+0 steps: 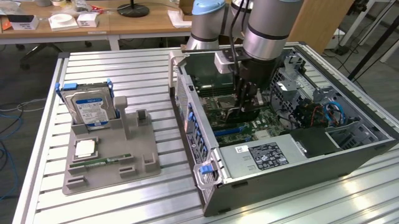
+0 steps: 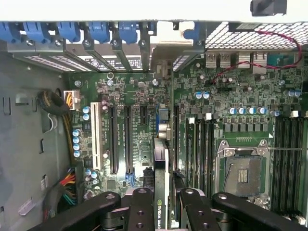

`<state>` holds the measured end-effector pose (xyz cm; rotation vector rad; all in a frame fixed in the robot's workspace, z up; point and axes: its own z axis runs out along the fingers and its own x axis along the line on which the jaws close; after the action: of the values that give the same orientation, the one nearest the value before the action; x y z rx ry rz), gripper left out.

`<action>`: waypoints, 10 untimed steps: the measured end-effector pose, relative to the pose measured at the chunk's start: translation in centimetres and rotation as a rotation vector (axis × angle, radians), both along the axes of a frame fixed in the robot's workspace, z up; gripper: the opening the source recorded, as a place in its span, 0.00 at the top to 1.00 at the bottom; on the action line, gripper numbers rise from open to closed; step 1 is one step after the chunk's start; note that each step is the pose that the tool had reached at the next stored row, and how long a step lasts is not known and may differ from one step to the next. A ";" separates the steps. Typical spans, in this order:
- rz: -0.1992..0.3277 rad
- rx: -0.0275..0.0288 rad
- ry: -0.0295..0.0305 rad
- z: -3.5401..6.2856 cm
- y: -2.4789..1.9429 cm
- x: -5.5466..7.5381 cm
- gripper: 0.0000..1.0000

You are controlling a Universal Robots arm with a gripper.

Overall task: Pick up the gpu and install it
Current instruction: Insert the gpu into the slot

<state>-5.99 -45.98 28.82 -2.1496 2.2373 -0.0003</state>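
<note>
**Case** [image 1: 206, 154]: open tower lying on its side on the slatted table [image 1: 124, 65], motherboard [image 2: 226, 101] facing up. Empty CPU socket [image 2: 243, 173] and RAM slots [image 2: 202, 144] visible; expansion slots [image 2: 120, 139] run toward the rear bracket openings [image 2: 120, 57].

**Gripper** [image 2: 166, 202]: lowered inside the case over the motherboard, in the exterior view near the board's middle. Fingers [image 2: 142, 207] pressed onto the two faces of a thin card standing on edge between them.

**GPU** [image 2: 162, 163]: pinched in the gripper, held upright and edge-on, its length running toward the rear brackets. A printed logo shows on its near edge. It hangs just above the board, beside the blue slot connector [image 2: 161, 118]; whether its lower edge already touches a slot cannot be told.

**Tray** [image 1: 112, 154]: grey holder on the table, to the exterior view's left of the case. Holds the hard drive [image 1: 90, 107] upright, a CPU [image 1: 85, 148] and a RAM stick [image 1: 103, 162] lying flat.

**Step in hand**: judged to be installation; the pickup is done, the card is being lined up over its slot.

**Next move calls for**: edge connector square over the slot, end bracket matched to a rear opening, then a straight, even press down. A tilt would likely jam the card.
</note>
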 end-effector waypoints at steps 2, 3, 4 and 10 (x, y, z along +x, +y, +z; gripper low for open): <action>0.000 -0.0002 0.0001 -0.02 0.00 0.1 0.75; 0.000 0.0000 0.0001 -0.10 0.00 0.1 0.75; 0.000 -0.0001 0.0001 -0.19 0.00 0.1 0.75; 0.000 -0.0005 0.0001 -0.53 0.00 -0.1 0.75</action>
<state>-6.06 -45.98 28.29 -2.1498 2.2377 -0.0008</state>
